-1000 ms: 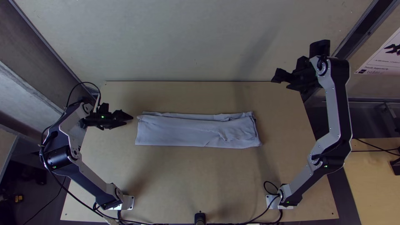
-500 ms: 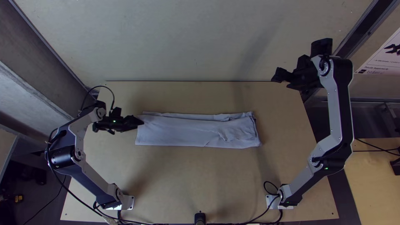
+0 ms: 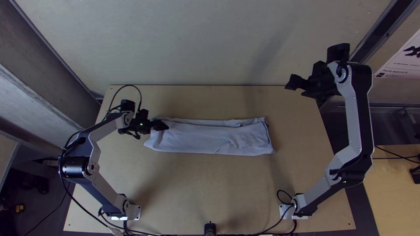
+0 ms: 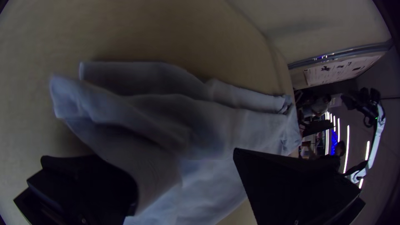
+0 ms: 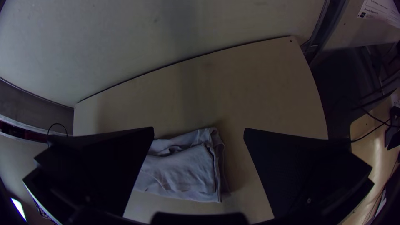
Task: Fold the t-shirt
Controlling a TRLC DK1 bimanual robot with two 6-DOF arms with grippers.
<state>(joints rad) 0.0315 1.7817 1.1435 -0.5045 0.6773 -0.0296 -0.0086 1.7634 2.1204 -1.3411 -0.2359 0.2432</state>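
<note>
Along the tabletop, lengthwise between its side edges, lies the folded shirt, left end between the nearer left gripper's parted fingers; the right gripper, open, hangs near the far right corner.

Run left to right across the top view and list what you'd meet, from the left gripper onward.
Left gripper at the far-left end of the cloth → folded t-shirt → right gripper → printed sheet at the right edge.
</note>
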